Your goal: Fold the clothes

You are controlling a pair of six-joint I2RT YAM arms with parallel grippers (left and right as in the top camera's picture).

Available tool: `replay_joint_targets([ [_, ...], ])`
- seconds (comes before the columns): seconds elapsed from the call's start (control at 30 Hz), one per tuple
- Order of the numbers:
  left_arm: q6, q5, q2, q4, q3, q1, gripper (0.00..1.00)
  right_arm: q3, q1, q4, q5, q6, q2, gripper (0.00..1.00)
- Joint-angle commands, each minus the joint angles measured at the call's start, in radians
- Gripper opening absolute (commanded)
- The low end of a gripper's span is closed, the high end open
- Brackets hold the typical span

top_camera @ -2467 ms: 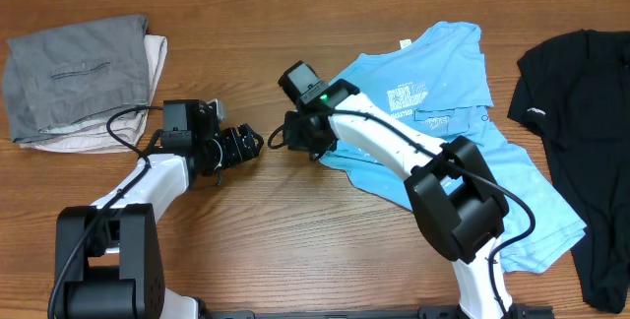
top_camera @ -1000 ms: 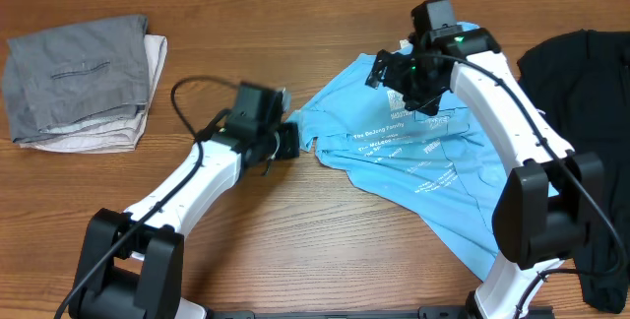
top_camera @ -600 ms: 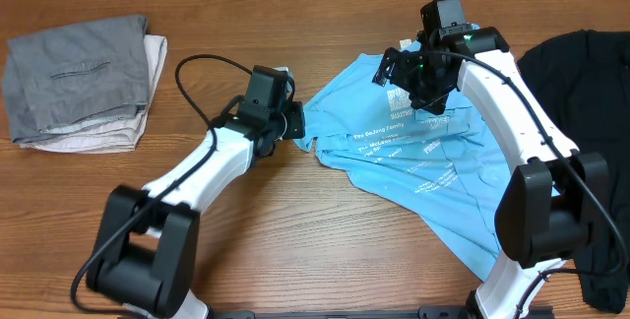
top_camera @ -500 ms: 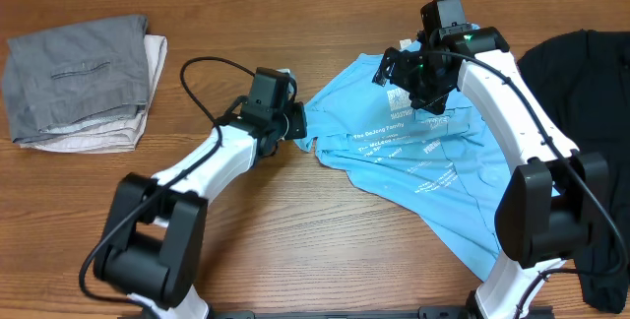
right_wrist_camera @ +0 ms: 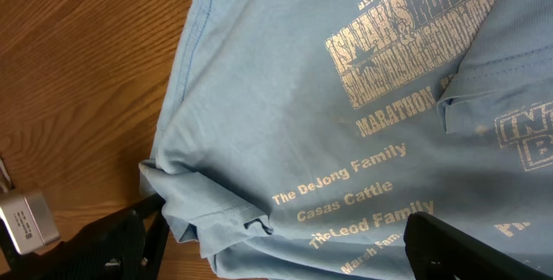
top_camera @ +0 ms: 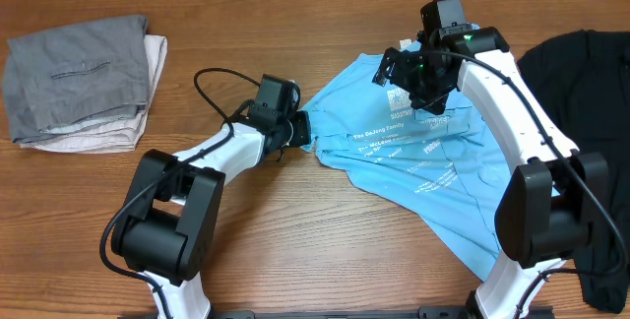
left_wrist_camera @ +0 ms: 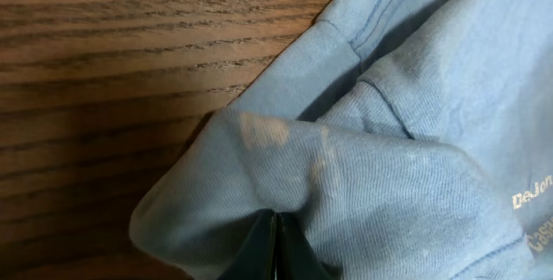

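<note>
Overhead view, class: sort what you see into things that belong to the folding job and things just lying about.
Part of the job: light blue T-shirt; left hand, shut on its edge; right hand, open above it.
Lying about: folded grey garment; pale cloth under it; black garment at the right edge.

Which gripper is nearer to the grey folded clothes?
Left. The left gripper pinches the left edge of the blue T-shirt, right of the grey clothes; the right gripper hangs farther right, over the print.
</note>
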Motion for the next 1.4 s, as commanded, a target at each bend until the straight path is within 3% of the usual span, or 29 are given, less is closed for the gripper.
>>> replay_joint_targets([
  [0.0,0.014,-0.08,0.082,-0.038,-0.002,-0.004,0.04,0.003,0.003,0.005,0.0,-0.007,-0.008,1.0],
  [0.27,0.119,-0.356,0.042,-0.151,0.014,0.066,0.04,0.003,0.003,0.005,0.0,-0.007,-0.008,1.0],
  [0.77,0.222,-0.43,-0.064,-0.229,0.08,0.152,0.08,0.003,0.003,0.005,0.0,-0.007,-0.008,1.0],
  [0.97,0.222,-0.417,-0.099,-0.279,0.137,0.163,0.05,0.003,0.003,0.005,0.0,-0.007,-0.008,1.0],
  [1.17,0.222,-0.224,-0.162,-0.344,0.242,0.163,0.06,0.003,0.003,0.005,0.0,-0.007,-0.008,1.0],
  [1.37,0.222,-0.152,-0.129,-0.411,0.246,0.162,0.06,0.003,0.003,0.005,0.0,-0.007,-0.008,1.0],
])
